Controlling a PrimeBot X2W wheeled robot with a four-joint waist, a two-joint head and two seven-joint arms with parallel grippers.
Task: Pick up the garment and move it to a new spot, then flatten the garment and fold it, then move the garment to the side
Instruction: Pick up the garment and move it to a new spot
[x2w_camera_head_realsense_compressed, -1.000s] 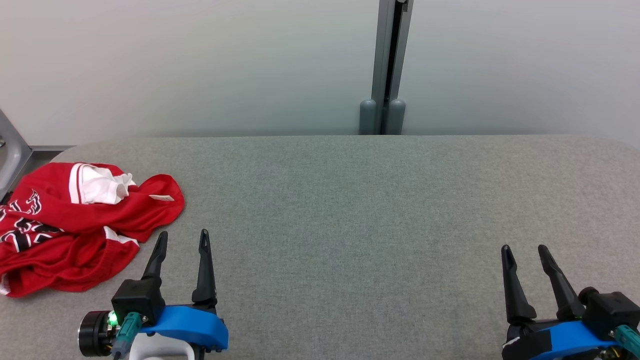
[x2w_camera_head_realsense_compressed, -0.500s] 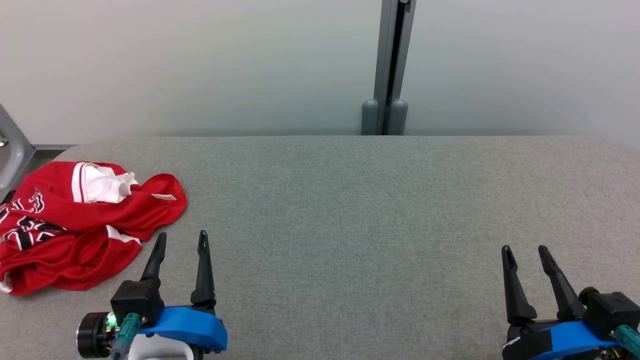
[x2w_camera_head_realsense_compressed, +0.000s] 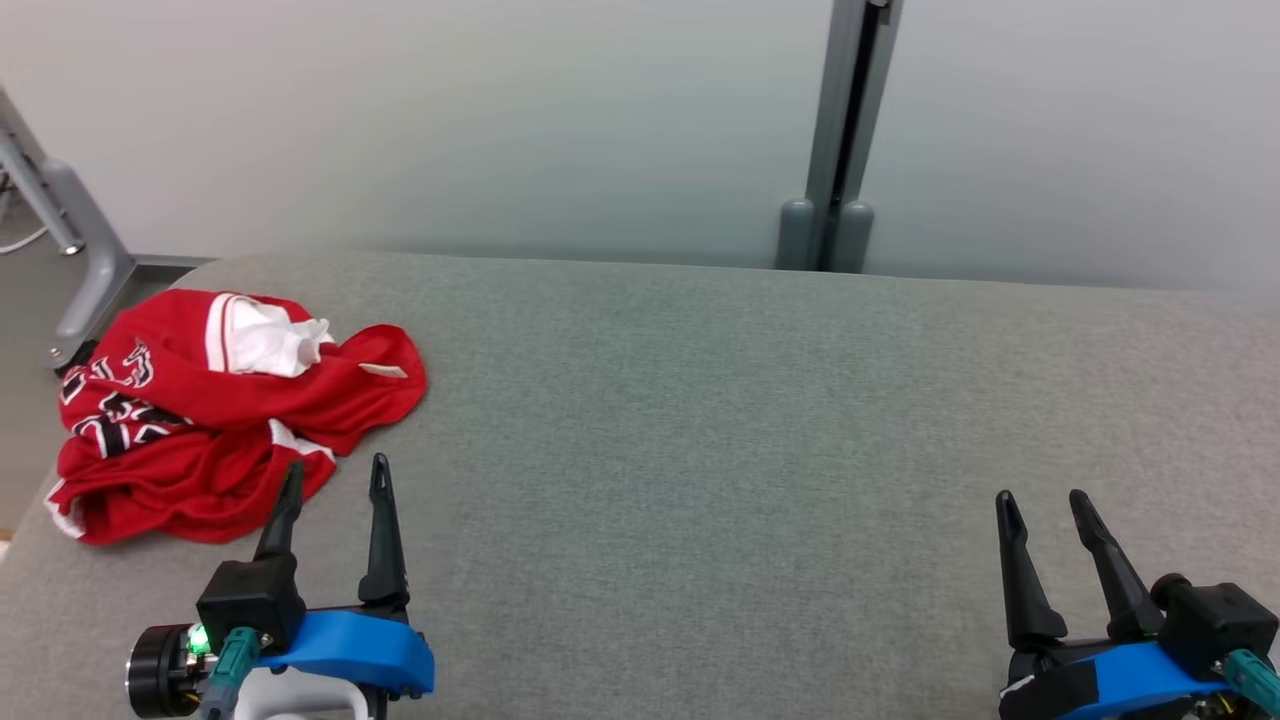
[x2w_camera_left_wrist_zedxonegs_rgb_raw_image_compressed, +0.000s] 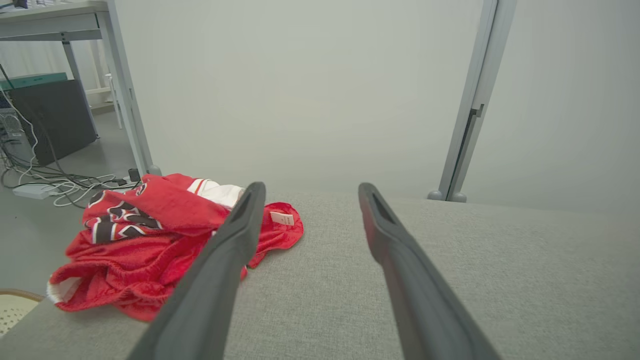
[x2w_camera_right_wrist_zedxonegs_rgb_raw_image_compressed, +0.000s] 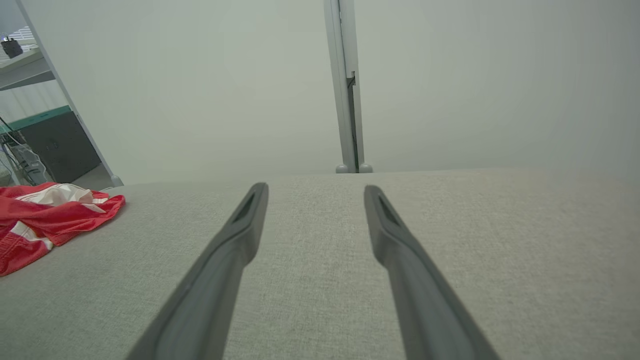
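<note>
**Head view.** The crumpled red mesh jersey with white trim and black lettering (x2w_camera_head_realsense_compressed: 215, 420) lies heaped at the far left corner of the grey fabric-covered counter (x2w_camera_head_realsense_compressed: 700, 450), with its left side close to the edge. The left pincer (x2w_camera_head_realsense_compressed: 336, 466) stands wide and empty just beside the heap's near hem. One finger overlaps the cloth here, but I cannot tell whether it touches. The right pincer (x2w_camera_head_realsense_compressed: 1040, 497) is also wide and empty, well apart on the right. A forward nudge without a firm hold would likely shove the heap towards that left edge.

**Left wrist view.** The red mesh jersey (x2w_camera_left_wrist_zedxonegs_rgb_raw_image_compressed: 145, 250) sits left of the gap between the fingers, not in it. Closing on this line would probably catch bare counter, or only the thin lobe carrying the small white label (x2w_camera_left_wrist_zedxonegs_rgb_raw_image_compressed: 282, 218). Such a single-layer pinch may slip, or drag the rest behind it. Past the corner the floor holds loose cables (x2w_camera_left_wrist_zedxonegs_rgb_raw_image_compressed: 60, 180), so a jersey that slides off could land among them, hard to recover.

**Right wrist view.** The right pincer (x2w_camera_right_wrist_zedxonegs_rgb_raw_image_compressed: 315, 187) hangs spread over bare counter, with the red mesh jersey (x2w_camera_right_wrist_zedxonegs_rgb_raw_image_compressed: 45, 215) far off to the side. If it reaches across, the two arms may crowd each other. If it stays back, a one-handed lift may leave the cloth bunched and hard to flatten.
</note>
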